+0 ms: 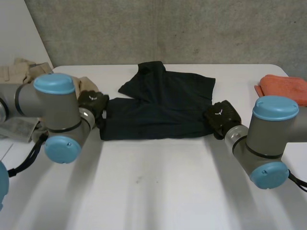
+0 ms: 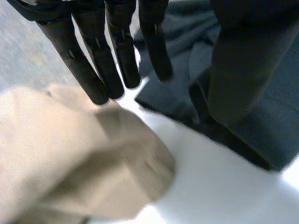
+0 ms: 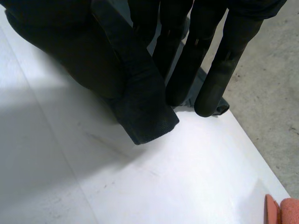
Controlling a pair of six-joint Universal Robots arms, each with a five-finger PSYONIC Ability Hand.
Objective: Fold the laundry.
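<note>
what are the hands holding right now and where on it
The right hand pinches the black garment at its right edge, hem between thumb and fingers. The left hand is open at the left edge, holding nothing.

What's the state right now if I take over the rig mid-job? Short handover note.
The left hand is open with its fingers straight, at the left edge of the dark garment, right beside the beige clothes.
The right hand looks to be pinching the garment's right edge between fingers and thumb, with the hem raised off the table.
Done: the garment lies spread across mid-table. Its far part is rumpled and there is no finished fold.
Left: fold the garment, then the beige clothes at the table's left. The orange cloth waits at the far right.
</note>
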